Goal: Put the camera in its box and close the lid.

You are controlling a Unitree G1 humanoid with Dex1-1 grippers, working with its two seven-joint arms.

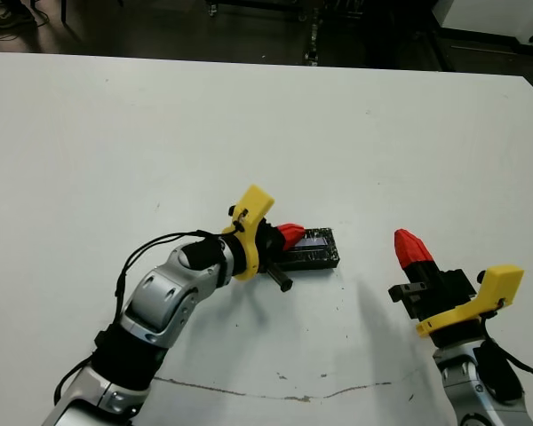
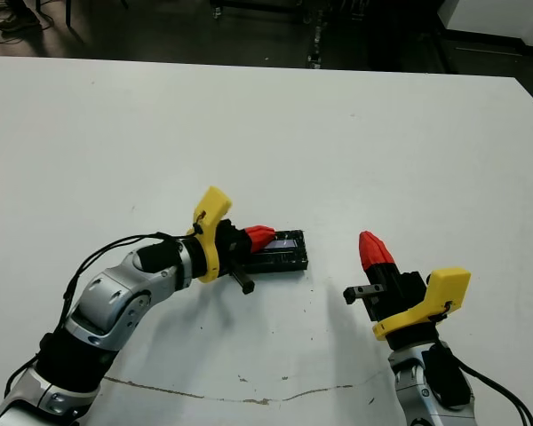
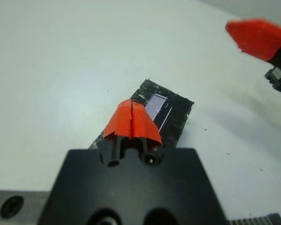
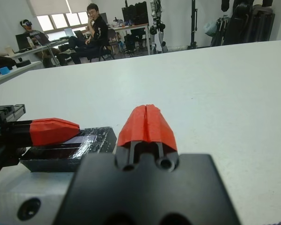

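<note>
The lid (image 1: 317,240), a glossy black slab with a pale stripe, lies flat at the table's middle on top of the box, whose dark side wall (image 1: 313,262) shows beneath it. The camera is hidden. My left gripper (image 1: 290,233) is shut with nothing between its fingers, and its red tips rest on the lid's left end; the left wrist view shows this gripper (image 3: 132,123) over the lid (image 3: 167,115). To the right of the box, my right gripper (image 1: 410,246) is shut and empty, raised off the table and apart from the box.
A thin dark line (image 1: 275,390) runs across the white table near its front edge. Beyond the table's far edge (image 1: 249,60) is dark floor with cables and stands. In the right wrist view, people (image 4: 96,28) sit at desks far behind the table.
</note>
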